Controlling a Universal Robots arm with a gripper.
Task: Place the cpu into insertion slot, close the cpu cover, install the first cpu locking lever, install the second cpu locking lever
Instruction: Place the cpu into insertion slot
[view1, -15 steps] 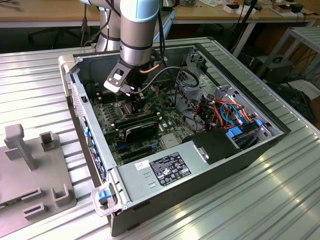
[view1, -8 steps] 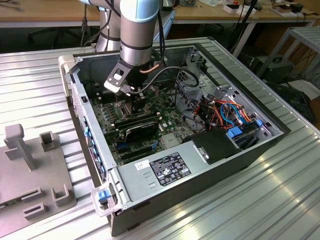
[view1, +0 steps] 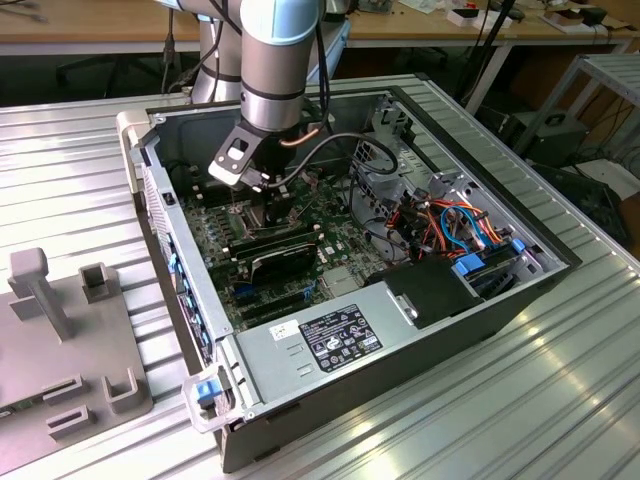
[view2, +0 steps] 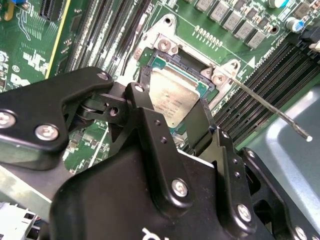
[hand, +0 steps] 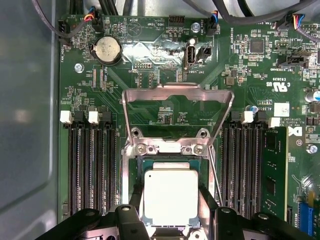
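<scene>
Item: open computer case (view1: 300, 405) on a ribbed metal tabletop (view1: 500, 420), with a grey moulded fixture (view1: 60, 340) lying at the exterior view's left. The arm (view1: 275, 60) reaches down into the case, over the green motherboard (hand: 150, 65). The cpu (hand: 170, 187) (silver-grey top, square) lies flat in the insertion slot (hand: 172, 164). The hand (hand: 171, 206) is directly above it. It is spread, with one black finger (hand: 131, 217) on each side of the chip and a sliver of socket edge showing between finger and chip in the first wrist view. The cpu cover (hand: 177, 92) is hinged back and stands open on the far side of the slot. One locking lever (view2: 270, 107), a thin metal rod, is raised and angles away from a socket corner. Long black memory slots (hand: 92, 165) flank the socket. A coin cell battery (hand: 106, 50) is mounted beyond the cover.
</scene>
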